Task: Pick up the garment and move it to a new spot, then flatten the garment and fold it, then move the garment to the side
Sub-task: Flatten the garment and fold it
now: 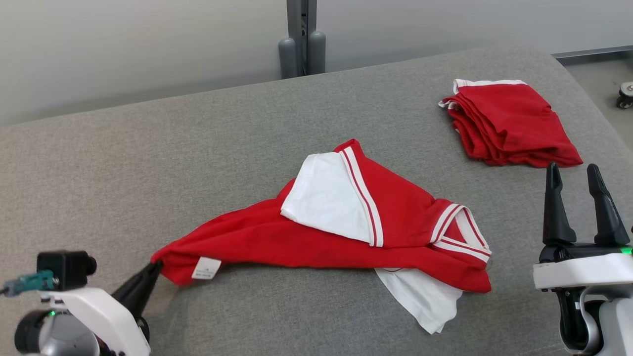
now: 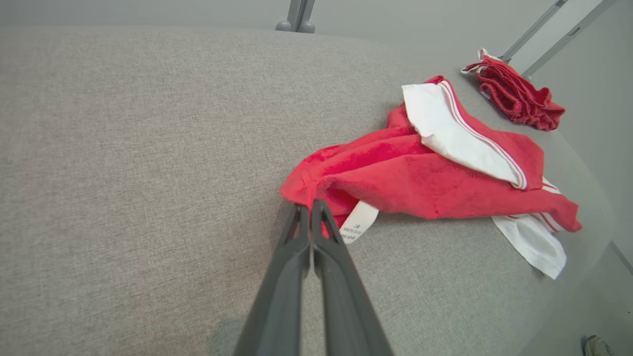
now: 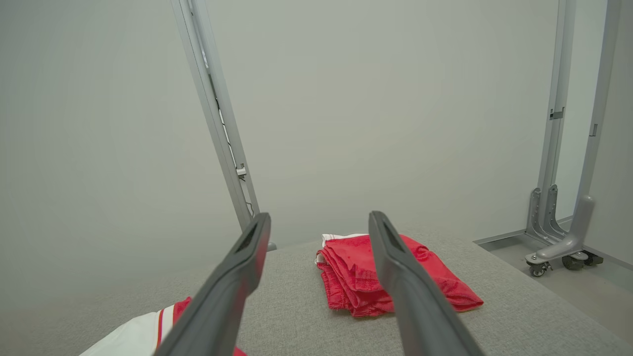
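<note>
The garment point(image 1: 395, 212), red with white panels and striped trim, lies crumpled in the middle of the grey padded surface point(image 1: 148, 148). Its left corner carries a small white label point(image 1: 206, 267). My left gripper point(image 1: 156, 267) is shut on that corner. In the left wrist view its fingertips point(image 2: 309, 205) pinch the red hem of the garment point(image 2: 420, 178) beside the label point(image 2: 359, 222). My right gripper point(image 1: 573, 173) stands open and empty at the right, fingers pointing up, apart from the cloth. The right wrist view shows the right gripper point(image 3: 319, 220) to the right of the garment point(image 3: 143, 336).
A second red garment point(image 1: 509, 123), folded, lies at the back right of the surface, also seen folded point(image 3: 356, 277) ahead of the right fingers. A grey frame post point(image 1: 301, 39) stands behind the surface. A caster wheel point(image 1: 625, 96) sits on the floor at the far right.
</note>
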Controlling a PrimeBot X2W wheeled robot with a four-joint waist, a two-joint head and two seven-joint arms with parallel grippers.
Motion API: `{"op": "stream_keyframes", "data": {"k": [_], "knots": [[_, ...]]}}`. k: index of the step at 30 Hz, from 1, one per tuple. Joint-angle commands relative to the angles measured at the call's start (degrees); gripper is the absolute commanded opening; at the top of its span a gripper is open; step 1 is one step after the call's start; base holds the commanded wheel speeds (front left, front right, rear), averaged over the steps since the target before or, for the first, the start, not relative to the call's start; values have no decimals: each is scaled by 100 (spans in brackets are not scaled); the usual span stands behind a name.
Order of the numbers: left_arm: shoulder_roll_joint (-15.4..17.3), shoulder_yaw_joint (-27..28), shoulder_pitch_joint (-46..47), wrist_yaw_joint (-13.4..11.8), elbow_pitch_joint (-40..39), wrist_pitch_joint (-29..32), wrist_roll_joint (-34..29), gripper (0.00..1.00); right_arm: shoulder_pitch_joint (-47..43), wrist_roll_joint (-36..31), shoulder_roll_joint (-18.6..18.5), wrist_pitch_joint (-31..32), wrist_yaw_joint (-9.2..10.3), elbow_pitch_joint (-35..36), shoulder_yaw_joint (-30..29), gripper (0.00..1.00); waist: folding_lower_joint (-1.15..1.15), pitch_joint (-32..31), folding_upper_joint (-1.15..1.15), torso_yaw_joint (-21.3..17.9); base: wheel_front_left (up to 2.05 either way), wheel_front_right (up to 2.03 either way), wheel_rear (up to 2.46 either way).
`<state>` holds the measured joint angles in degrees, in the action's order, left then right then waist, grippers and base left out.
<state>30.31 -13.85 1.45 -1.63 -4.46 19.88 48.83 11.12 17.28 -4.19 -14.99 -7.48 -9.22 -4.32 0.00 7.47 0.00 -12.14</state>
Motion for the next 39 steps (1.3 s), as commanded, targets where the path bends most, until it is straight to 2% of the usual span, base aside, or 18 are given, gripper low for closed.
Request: {"op": "stream_keyframes", "data": {"k": [1,5,8,10,11,15,20,26,33,39], "knots": [[4,-4,-120,-58,-28,-51,-52,0,-34,14,-46,-27,-3,-8,-26,100,0,8,0,16,0,0,0],[-120,-152,-379,-182,69,-109,-131,0,-28,-14,-62,-27,-3,-64,-19,100,0,22,0,94,0,0,0],[-242,-256,-434,-168,185,-186,-166,2,3,-28,-81,-27,-3,-80,-12,100,0,24,0,176,0,0,0],[-289,-282,-417,-218,268,-263,-225,49,11,-39,-99,-27,-3,-87,-12,100,0,17,0,236,0,0,0],[-322,-239,-366,-259,273,-387,-278,100,14,-44,-104,-27,-3,-92,-10,100,0,12,0,265,0,0,0],[-391,82,-245,-439,151,-1125,-544,100,0,-64,-126,-27,-3,-100,-2,100,0,-59,0,399,0,0,0],[-411,270,-357,-627,-141,-1580,-754,100,-58,-69,-134,-27,-3,-119,34,100,0,-146,0,500,0,0,0],[-847,261,-377,-748,-273,-2491,-1021,100,-96,-56,-169,-27,-3,-178,133,100,0,-233,0,632,0,0,0],[-1220,-102,-223,-617,198,-2990,-1259,100,-118,-46,-254,-27,-3,-255,319,100,0,-339,0,851,0,0,0],[-1481,-282,-90,-548,435,-3299,-1442,100,91,-4,-377,94,-3,-466,1034,100,0,-452,0,1274,0,0,0]]}}
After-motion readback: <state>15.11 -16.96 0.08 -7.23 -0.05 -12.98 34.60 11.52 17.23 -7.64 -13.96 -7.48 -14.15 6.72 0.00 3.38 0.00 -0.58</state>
